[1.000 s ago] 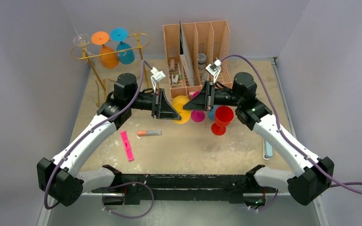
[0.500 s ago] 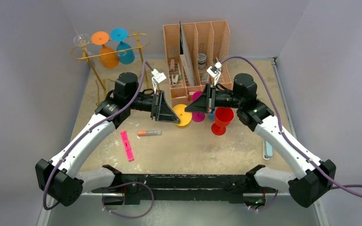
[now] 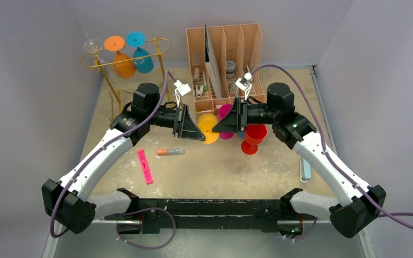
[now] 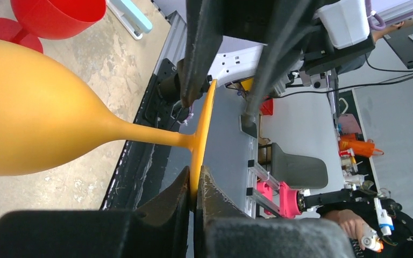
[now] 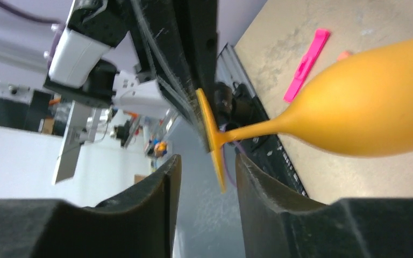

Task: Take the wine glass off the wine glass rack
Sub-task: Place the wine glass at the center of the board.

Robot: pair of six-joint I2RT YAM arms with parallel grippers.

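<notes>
A yellow wine glass (image 4: 32, 107) hangs upside down in the air above the table's middle (image 3: 208, 129), off the rack. My left gripper (image 4: 194, 174) is shut on the rim of its flat foot. From the other side my right gripper (image 5: 207, 164) stands open, with the foot's opposite edge between its fingers, near one pad and not pinched. In the right wrist view the yellow wine glass (image 5: 365, 102) shows its bowl. The gold wire wine glass rack (image 3: 99, 63) stands at the back left, with an orange glass (image 3: 122, 63), a blue glass (image 3: 142, 60) and a clear glass (image 3: 93, 45) hanging from it.
A red glass (image 3: 254, 135) and a pink glass (image 3: 226, 119) stand just right of the grippers. The peach organiser (image 3: 226, 54) is at the back. A pink marker (image 3: 144, 166) and an orange-tipped pen (image 3: 170, 152) lie front left. A pale blue bar (image 3: 304, 171) lies at the right edge.
Both wrists shifted slightly around the yellow glass, which stays between them over the table's middle. The right arm has come a little towards the front.
</notes>
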